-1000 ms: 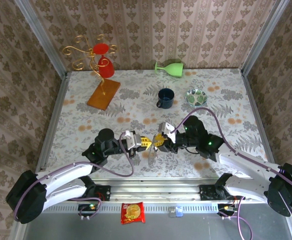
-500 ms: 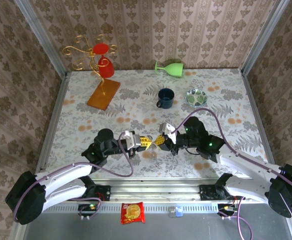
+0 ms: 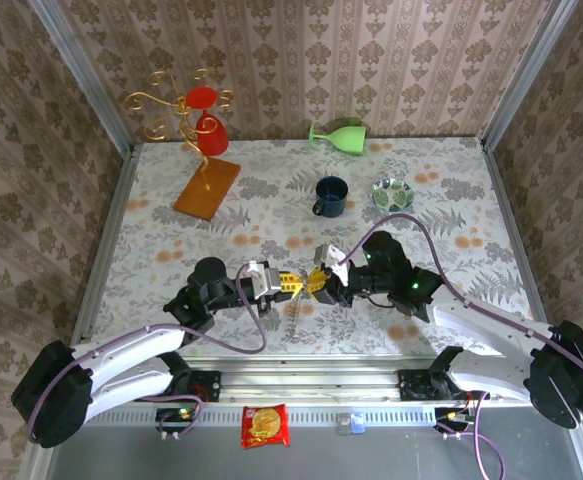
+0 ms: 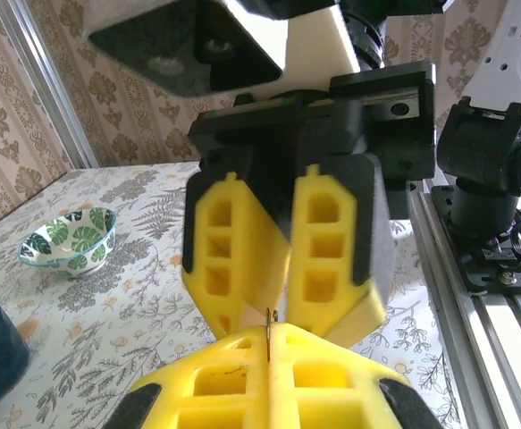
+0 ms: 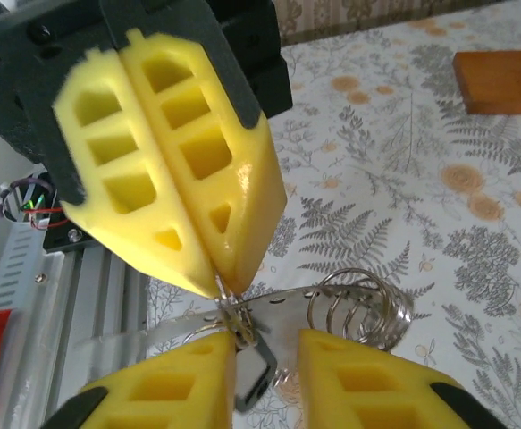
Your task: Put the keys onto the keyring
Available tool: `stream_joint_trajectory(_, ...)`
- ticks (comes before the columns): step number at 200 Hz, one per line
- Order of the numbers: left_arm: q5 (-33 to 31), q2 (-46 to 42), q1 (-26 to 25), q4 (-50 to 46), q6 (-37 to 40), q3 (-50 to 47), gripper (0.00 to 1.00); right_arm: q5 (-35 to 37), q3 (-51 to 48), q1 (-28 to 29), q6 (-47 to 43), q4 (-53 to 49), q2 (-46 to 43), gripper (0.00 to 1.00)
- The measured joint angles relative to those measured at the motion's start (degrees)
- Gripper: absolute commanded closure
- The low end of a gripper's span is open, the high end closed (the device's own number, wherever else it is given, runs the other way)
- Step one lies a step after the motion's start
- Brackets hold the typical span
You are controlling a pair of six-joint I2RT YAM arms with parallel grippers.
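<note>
My left gripper [image 4: 269,332] is shut on a thin wire of the keyring [image 5: 358,308], whose silvery coils hang well above the table. In the right wrist view the left gripper [image 5: 221,279] pinches that wire at its tips. Flat silver keys [image 5: 282,299] spread out from the pinch point. One key with a dark head [image 5: 258,375] sits in the gap of my right gripper [image 5: 267,347], whose jaws stand apart. Seen from above, the left gripper [image 3: 289,283] and right gripper [image 3: 319,283] meet tip to tip near the table's front middle.
A blue mug [image 3: 331,196] and a leaf-patterned bowl [image 3: 393,192] stand behind the grippers. A green glass [image 3: 339,135] lies at the back wall. The gold wire stand [image 3: 161,105] with a red cup [image 3: 209,128] is at the back left.
The right gripper's jaws shut and then came apart again, staying close against the left gripper's tips. The left gripper has kept its hold and barely moved.
</note>
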Motion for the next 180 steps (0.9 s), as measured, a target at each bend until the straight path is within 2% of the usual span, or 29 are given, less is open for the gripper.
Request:
stream_joint_trajectory(35,0.00,0.00,-0.31,0.37,-0.02,-0.37,1.00,-0.09,-1.05,0.02,0.07,1.38,-2.34,0.69)
stream_joint_trajectory(68,-0.02,0.00,-0.46,0.85,-0.22,-0.37,1.00,-0.26,-1.05,0.02,0.20,3.28,-1.36,0.76)
stream_joint_trajectory(83,-0.22,0.00,-0.57,0.96,-0.26,-0.37,1.00,-0.85,-1.05,0.02,0.50,3.91,-0.50,0.83)
stream_joint_trajectory(104,-1.05,0.00,-0.52,1.18,-0.42,-0.48,1.00,-2.12,-1.03,0.02,0.63,4.83,0.59,1.00)
stream_joint_trajectory(116,-1.92,0.00,-0.52,1.16,-0.48,-0.66,1.00,-2.49,-1.03,0.02,0.94,4.81,0.94,1.00)
stream_joint_trajectory(129,-2.67,-0.31,-0.59,0.76,-0.46,-0.74,0.78,-2.51,-0.92,0.02,0.74,4.55,1.03,1.00)
stream_joint_trajectory(140,-3.58,-1.36,-0.66,-0.17,0.11,-0.74,0.68,-2.43,-0.22,0.02,0.00,3.06,1.03,1.00)
stream_joint_trajectory(180,-6.49,-8.26,-0.63,-10.01,3.34,-0.20,0.65,0.87,7.37,1.29,-7.78,-10.71,1.68,1.00)
